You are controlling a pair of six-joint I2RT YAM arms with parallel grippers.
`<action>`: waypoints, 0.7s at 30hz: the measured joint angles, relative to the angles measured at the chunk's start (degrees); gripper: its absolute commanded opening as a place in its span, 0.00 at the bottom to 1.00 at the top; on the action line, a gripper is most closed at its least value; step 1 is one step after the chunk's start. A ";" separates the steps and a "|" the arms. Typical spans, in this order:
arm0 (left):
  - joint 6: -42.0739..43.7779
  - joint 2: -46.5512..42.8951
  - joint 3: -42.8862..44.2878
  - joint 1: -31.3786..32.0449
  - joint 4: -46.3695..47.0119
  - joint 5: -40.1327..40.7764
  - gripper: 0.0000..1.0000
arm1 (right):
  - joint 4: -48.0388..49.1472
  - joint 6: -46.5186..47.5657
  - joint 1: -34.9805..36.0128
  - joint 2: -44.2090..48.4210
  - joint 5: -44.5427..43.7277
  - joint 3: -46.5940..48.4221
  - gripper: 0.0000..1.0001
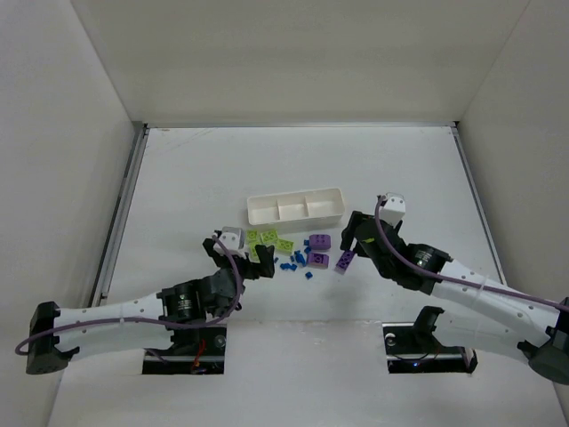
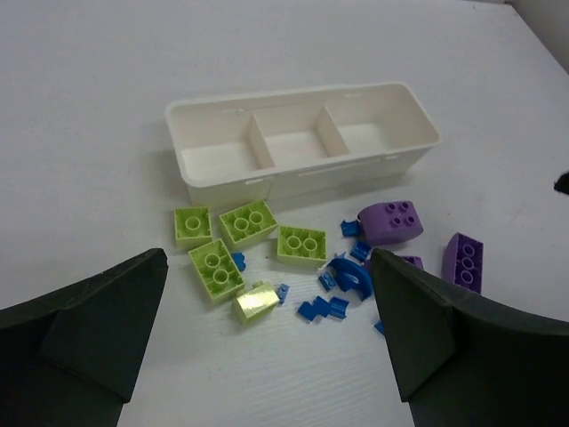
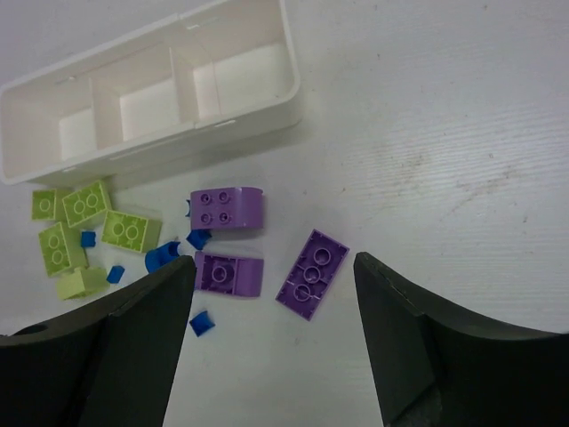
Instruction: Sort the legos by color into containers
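Left gripper (image 2: 267,267) gapes empty, aimed at green bricks (image 2: 249,222); right gripper (image 3: 274,265) likewise at purple blocks (image 3: 227,210), prob. one colour per arm by reach. Tray (image 2: 302,173) sits just behind the pile, all 3 compartments bare. Blue bits (image 2: 324,307) lie between greens and purples, count unclear.

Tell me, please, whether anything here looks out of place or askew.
One lime-green brick lies tipped over, no studs showing, while the other green bricks sit upside down. The tray sits upright, all three compartments empty.
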State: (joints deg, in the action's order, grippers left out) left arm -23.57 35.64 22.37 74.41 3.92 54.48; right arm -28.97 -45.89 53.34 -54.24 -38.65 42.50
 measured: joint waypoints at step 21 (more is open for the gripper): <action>1.22 14.58 5.31 -27.69 13.90 -21.42 0.48 | 6.86 -3.06 -0.37 -11.28 0.11 -7.37 0.78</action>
State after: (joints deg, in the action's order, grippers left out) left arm -22.35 50.22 27.68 46.72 17.82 33.06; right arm -22.11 -48.95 52.97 -65.52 -38.54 35.14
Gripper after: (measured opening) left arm 0.908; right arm 0.777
